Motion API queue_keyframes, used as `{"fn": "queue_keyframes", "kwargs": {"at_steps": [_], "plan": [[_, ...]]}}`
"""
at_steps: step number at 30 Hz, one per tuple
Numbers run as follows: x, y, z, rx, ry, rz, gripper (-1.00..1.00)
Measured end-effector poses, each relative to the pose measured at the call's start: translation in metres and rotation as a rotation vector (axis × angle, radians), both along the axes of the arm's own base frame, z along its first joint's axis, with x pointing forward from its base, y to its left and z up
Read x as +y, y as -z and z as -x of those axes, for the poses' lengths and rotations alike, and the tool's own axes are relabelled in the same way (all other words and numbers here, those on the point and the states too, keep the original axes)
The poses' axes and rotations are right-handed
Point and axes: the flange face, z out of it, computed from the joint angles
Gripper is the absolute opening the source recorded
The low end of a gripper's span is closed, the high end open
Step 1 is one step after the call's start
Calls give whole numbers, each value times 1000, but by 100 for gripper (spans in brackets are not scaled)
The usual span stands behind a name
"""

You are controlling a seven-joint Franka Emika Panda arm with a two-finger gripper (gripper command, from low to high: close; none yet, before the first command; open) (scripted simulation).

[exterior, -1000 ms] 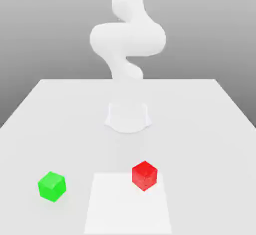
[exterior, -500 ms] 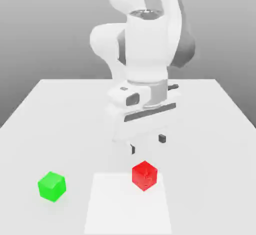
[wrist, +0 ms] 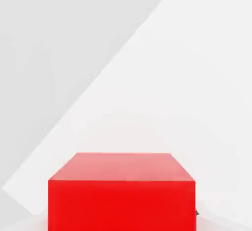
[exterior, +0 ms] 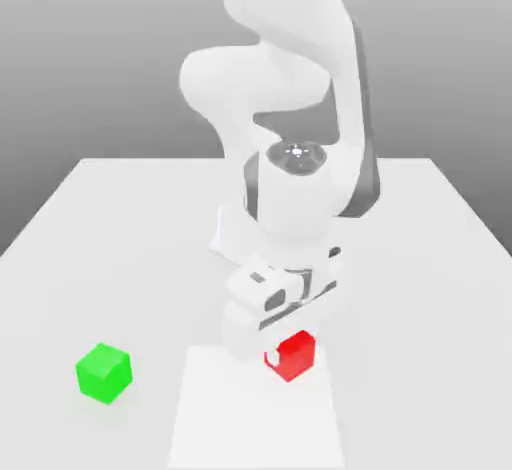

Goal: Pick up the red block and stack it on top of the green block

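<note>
The red block [exterior: 296, 356] sits on the table [exterior: 120, 218] near the front edge, a little to the exterior view's right of centre, at the far right corner of a paler square patch [exterior: 255, 413] marked on the surface. It looks a plain matte cube with flat faces and crisp edges, so I would judge it stiff and light, unlikely to deform or break under a pinch. Those dull faces should give fair friction, though a small cube can twist if it is caught off-centre. The best hold, to my eye, is across two opposite side faces, about mid-height, with the pads square to them rather than on a corner.

In the hand view the red block [wrist: 121, 190] looms very close, its top face and one side face showing, standing flat on the table.

The gripper [exterior: 262, 326] is down low right beside the cube, its white body covering the block's left part in the exterior view. Whether it is spread or closed I cannot tell, nor whether it has any hold on the block.

The green block [exterior: 104, 372] stands well apart, off toward the exterior view's left and equally near the front, alone on the bare table. Behind everything rises the arm [exterior: 285, 108].
</note>
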Motion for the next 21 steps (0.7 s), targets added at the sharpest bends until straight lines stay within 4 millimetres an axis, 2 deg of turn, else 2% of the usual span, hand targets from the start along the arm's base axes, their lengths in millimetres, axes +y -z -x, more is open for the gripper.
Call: {"fn": "queue_keyframes", "kwargs": {"at_steps": [6,7,9,12,15,16,18,19,21], "plan": [[0,-48,0,0,2,-1,-100],[-10,-54,-3,0,25,-1,-100],[-49,-64,-18,0,112,-2,-100],[-134,-76,-31,1,286,-4,-100],[-223,-88,-25,1,451,-3,-100],[-245,-90,-21,0,490,-2,-100],[-268,-78,-14,-1,535,-2,-100],[-257,-69,-23,-2,499,-3,-100],[-253,-48,-26,-1,486,-2,-100]]}}
